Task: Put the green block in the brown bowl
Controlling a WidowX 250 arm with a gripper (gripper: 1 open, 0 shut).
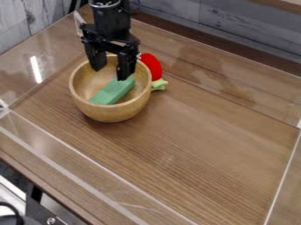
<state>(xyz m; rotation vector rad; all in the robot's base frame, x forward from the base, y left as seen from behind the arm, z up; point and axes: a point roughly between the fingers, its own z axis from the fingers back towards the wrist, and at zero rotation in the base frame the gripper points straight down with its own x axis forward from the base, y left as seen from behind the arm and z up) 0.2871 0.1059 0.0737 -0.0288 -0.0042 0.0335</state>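
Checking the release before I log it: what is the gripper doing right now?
Gripper: open, holding nothing; the green block lies in the brown bowl below it.

one light-brown wooden bowl (84, 104) sits on the wooden table (200, 132). one light-green block (115, 91) lies inside it. one red rounded object (150, 67) with a single small green leaf (159, 85) sits just beside the bowl. one black gripper (109, 65) hangs above, two fingers spread apart.
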